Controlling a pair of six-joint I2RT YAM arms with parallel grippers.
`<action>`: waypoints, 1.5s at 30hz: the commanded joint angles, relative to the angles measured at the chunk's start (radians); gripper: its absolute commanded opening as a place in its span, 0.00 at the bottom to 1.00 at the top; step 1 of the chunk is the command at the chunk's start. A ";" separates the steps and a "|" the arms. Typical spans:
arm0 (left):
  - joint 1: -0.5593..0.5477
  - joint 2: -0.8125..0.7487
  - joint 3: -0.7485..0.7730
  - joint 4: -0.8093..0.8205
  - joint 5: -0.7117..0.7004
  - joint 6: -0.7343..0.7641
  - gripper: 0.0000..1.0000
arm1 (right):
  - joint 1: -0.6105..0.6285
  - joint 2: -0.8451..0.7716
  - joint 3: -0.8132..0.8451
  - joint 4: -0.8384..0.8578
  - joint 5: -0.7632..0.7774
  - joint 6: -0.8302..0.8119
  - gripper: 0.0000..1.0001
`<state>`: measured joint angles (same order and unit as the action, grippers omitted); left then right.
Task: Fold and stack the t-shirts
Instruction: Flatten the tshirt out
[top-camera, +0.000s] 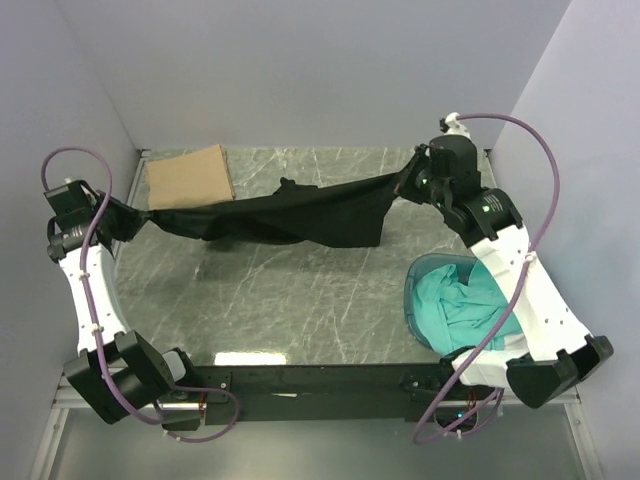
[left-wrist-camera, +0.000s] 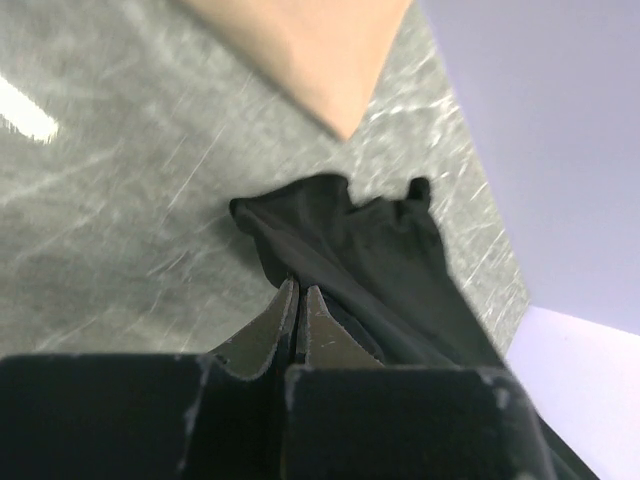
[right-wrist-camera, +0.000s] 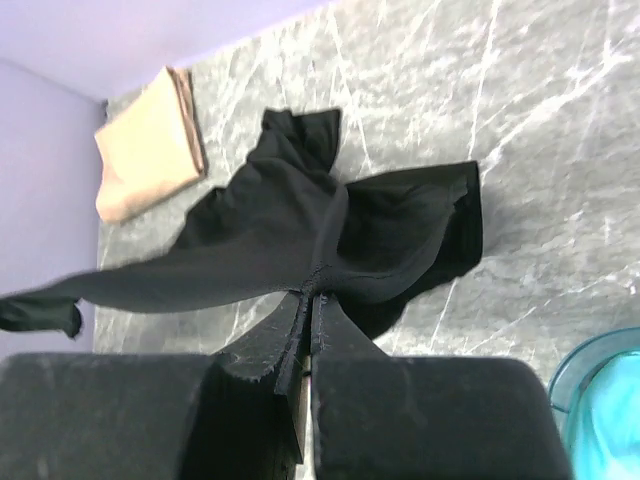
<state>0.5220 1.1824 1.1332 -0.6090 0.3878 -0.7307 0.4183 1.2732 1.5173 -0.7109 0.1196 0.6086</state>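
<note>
Black t-shirt (top-camera: 300, 215) is hanging stretched out between the 2 arms, across the far half of the bench (top-camera: 300, 320). Left gripper (top-camera: 140, 222) is pinched shut on 1 end of it, over by the left edge. The right gripper (top-camera: 408, 180) is clamped tight on the other end, near the far right corner. In both wrist views the fingers are closed with black cloth bunched right at the tips. The middle of the shirt sags and a wide flap droops down toward the right side. Some of it looks like it rests on the bench, but I can't tell exactly how much is touching.

Tan t-shirt (top-camera: 190, 177) sits folded flat in the far left corner, just beside the stretched black one but apart from it. Teal t-shirts (top-camera: 465, 305) are crumpled up in a round see-through blue tub (top-camera: 410, 290) by the right edge toward the near side, partly tucked under the right arm.
</note>
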 joint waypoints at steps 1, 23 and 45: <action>-0.002 0.026 -0.052 0.020 0.016 -0.009 0.01 | -0.006 0.038 -0.046 0.067 0.068 0.005 0.00; 0.003 0.215 -0.150 0.104 -0.023 0.125 0.00 | -0.081 0.572 0.087 0.030 -0.141 -0.017 0.01; 0.003 0.218 -0.196 0.135 -0.017 0.126 0.01 | -0.073 0.498 -0.184 0.186 -0.313 -0.010 0.52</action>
<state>0.5220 1.4090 0.9348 -0.5079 0.3687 -0.6247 0.3176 1.7737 1.3495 -0.5751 -0.1566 0.5900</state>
